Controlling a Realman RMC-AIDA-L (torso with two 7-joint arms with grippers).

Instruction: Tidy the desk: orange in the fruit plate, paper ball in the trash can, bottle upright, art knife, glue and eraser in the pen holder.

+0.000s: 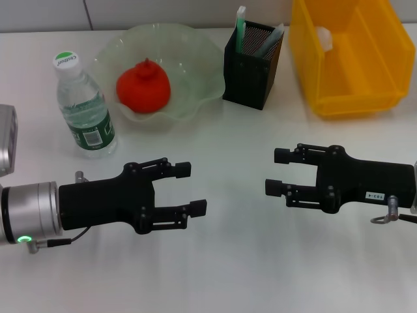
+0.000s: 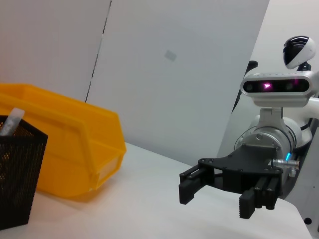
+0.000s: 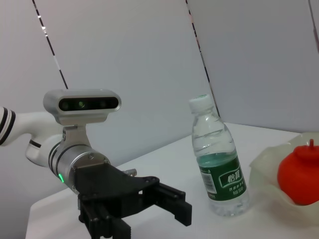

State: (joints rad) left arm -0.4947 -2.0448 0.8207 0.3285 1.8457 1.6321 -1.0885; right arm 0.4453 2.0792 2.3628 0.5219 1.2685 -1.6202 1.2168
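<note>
Checking the desk (image 1: 228, 215): orange (image 1: 144, 87) sat in the fruit plate (image 1: 195, 98), bottle (image 1: 83, 107) stood upright. Left gripper (image 1: 195, 189) and right gripper (image 1: 274, 172) hung spread, empty. I judged withdrawing both slowly best.

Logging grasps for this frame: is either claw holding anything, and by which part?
Nothing is held. The left claw and right claw are both open and empty above the desk.

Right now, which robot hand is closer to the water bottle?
Left. The left gripper hovers just in front of the bottle; the right gripper is far across the desk.
</note>
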